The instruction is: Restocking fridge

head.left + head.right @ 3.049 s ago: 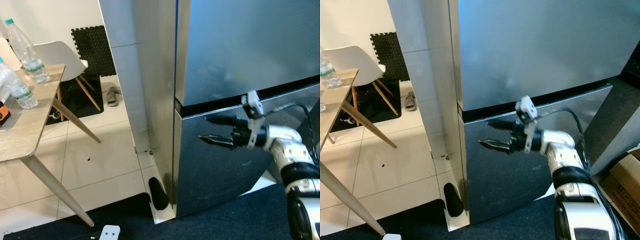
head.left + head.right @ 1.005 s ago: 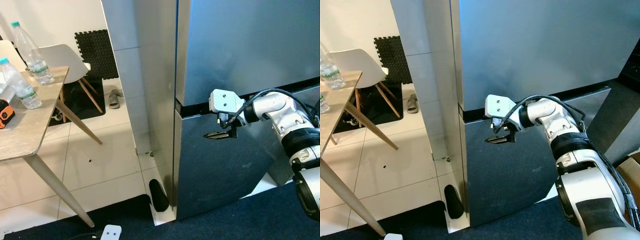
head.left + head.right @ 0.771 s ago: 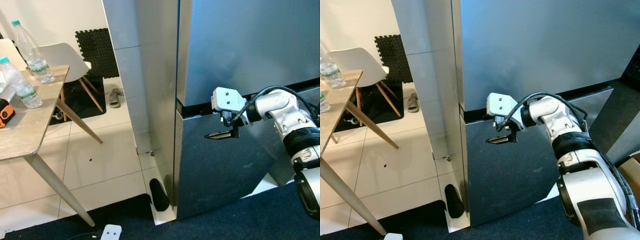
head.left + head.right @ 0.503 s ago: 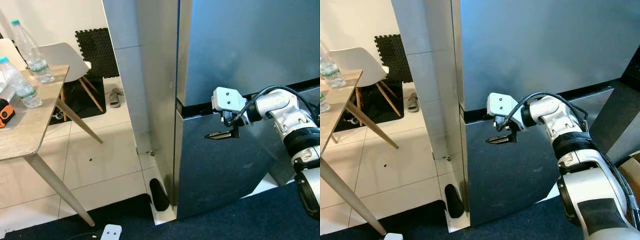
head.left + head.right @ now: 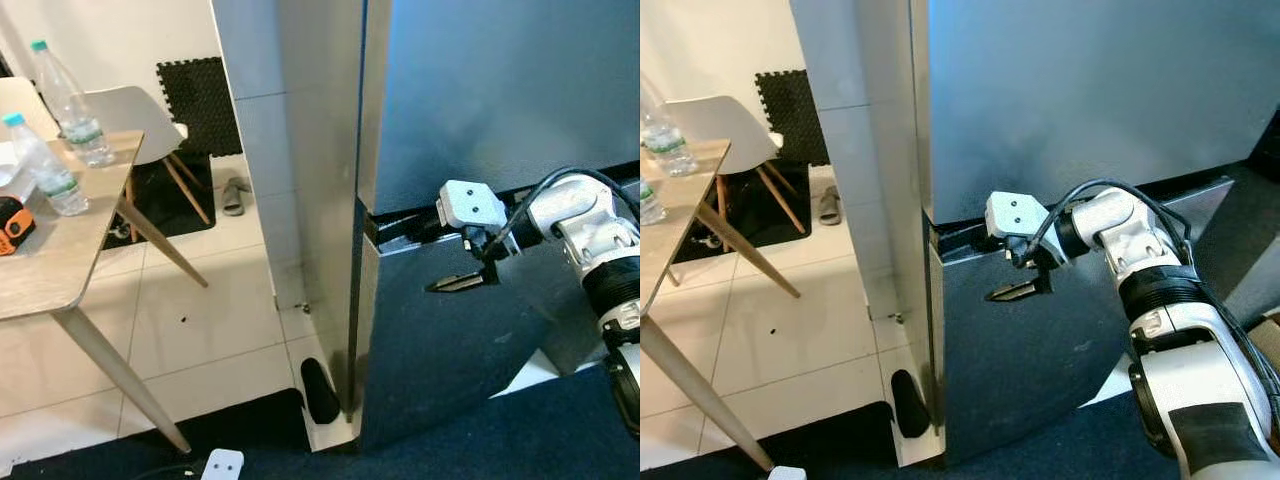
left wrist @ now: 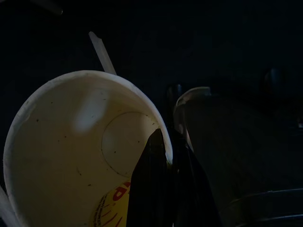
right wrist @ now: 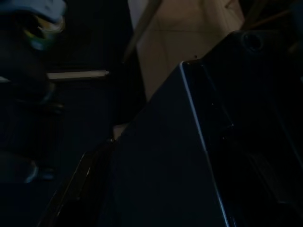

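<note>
Two green-labelled water bottles (image 5: 52,150), print unreadable.

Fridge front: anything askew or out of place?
The lower fridge door stands slightly ajar, angled away from the upper door, with the right gripper at its top edge. That suits opening it; nothing looks damaged or spilled.

The head views are bright and sharp, evenly lit; soft glare smears across the steel fridge (image 5: 480,90) and shadow pools at its foot. Both wrist views are very dark and grainy, though a pale cup (image 6: 85,156) catches some light
</note>
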Robot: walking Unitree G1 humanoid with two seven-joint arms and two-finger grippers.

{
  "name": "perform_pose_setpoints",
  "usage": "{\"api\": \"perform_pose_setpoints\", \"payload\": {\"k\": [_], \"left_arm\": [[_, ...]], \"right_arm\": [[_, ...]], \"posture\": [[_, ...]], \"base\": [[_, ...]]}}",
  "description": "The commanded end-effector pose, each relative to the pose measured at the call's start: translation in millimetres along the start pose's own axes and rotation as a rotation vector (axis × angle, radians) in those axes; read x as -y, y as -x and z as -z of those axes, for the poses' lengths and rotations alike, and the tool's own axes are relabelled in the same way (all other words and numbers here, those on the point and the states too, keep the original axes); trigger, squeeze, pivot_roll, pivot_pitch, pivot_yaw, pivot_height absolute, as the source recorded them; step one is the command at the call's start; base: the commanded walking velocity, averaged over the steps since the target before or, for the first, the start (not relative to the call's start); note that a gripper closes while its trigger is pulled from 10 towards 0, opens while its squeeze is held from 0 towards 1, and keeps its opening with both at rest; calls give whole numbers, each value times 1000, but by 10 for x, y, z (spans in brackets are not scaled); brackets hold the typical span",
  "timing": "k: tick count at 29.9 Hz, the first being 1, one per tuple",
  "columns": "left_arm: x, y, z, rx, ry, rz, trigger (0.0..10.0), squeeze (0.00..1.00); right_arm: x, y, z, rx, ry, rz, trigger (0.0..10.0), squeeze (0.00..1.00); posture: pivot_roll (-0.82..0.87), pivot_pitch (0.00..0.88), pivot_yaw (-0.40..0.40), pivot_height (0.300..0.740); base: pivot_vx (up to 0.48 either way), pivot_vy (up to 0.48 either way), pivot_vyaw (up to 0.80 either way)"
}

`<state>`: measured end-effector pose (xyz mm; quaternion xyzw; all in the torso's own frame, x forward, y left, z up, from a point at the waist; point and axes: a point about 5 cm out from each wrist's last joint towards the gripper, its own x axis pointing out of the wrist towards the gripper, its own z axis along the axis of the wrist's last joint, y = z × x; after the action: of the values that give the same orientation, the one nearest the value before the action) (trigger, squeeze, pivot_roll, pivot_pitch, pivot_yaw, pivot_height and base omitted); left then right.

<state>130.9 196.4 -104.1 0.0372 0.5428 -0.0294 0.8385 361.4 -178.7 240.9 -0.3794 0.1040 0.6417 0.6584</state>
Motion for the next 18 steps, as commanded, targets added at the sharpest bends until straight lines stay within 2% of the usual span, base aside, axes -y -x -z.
{"api": "perform_pose_setpoints", "payload": {"k": [1,4,5,6,9,11,12,15,16,17,18], "left_arm": [[29,11,129,-47,-15,8,10000,0],[28,12,129,-47,-15,8,10000,0],[28,12,129,-47,-16,8,10000,0],[28,12,129,-47,-16,8,10000,0],[27,13,136,-49,-16,8,10000,0],[29,13,142,-51,-16,9,10000,0],[31,13,145,-52,-16,9,10000,0],[35,13,147,-53,-15,10,10000,0],[36,13,147,-53,-15,11,10000,0],[36,13,147,-53,-15,11,10000,0],[35,13,146,-53,-16,11,10000,0]], "right_arm": [[-51,-34,-4,49,-19,-48,10000,0],[-48,-26,-24,66,-18,-47,10000,0],[-41,9,-131,160,-9,-32,10000,0],[-41,9,-131,160,-9,-32,10000,0],[-104,218,-560,544,13,-43,10000,0],[-166,319,-685,672,22,-69,10000,0],[-184,339,-684,699,15,-71,10000,0],[-206,310,-599,677,-14,-65,10000,0],[-222,257,-510,631,-35,-61,10000,0],[-222,257,-510,631,-35,-61,10000,0],[-252,168,-372,552,-66,-59,10000,0]], "posture": [[-25,0,4,740],[-25,0,4,740],[-25,0,4,740],[-25,0,4,740],[-26,0,5,740],[-26,0,5,740],[-26,0,3,740],[-26,0,3,740],[-26,0,3,740],[-26,0,3,740],[-30,0,5,740]], "base": [[0,0,0],[0,0,0],[0,0,0],[0,0,0],[0,0,0],[0,0,0],[0,0,0],[0,0,0],[0,0,0],[0,0,0],[0,0,0]]}}
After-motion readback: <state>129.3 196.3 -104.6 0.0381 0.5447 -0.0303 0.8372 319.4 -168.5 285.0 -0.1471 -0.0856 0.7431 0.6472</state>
